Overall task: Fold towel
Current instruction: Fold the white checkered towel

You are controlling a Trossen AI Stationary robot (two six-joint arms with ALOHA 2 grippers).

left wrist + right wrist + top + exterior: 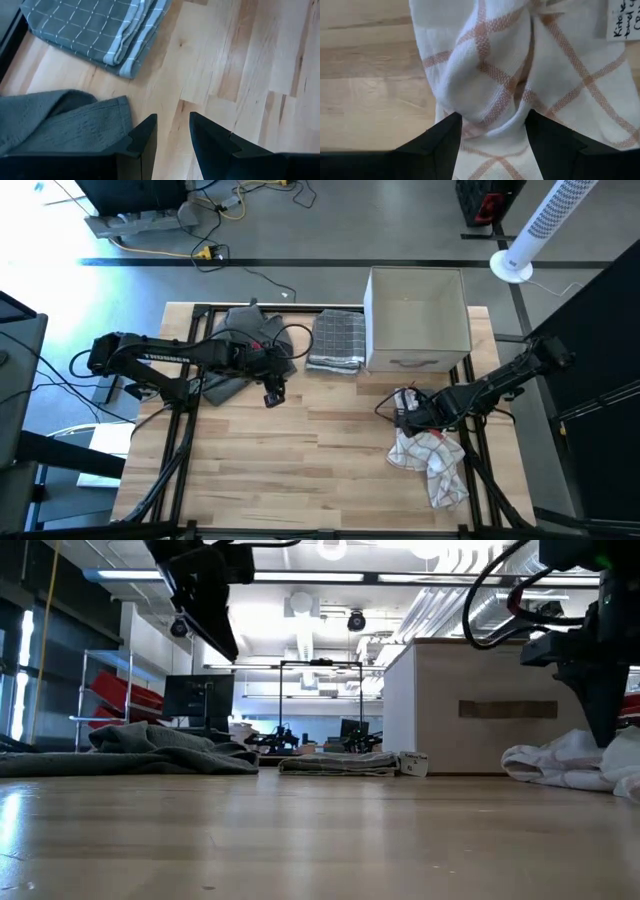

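A white towel with orange-red checks lies crumpled on the table at the right; it also fills the right wrist view. My right gripper is down on the towel's far-left part, open over it. At the far left lies a rumpled dark grey towel. My left gripper hangs above the bare wood just beside that towel's near edge, open and holding nothing. A folded grey checked towel rests flat at the far middle. My right gripper holds its two fingers wide apart over a bunched-up fold of the white towel, several layers gathered. It comes from above, slanting down. The rest of the towel lies slack on the table.
A white box stands at the far right, close behind my right gripper. A black frame edges the table's far side. Bare wood spreads over the middle and near left. A paper tag is fixed to the white towel.
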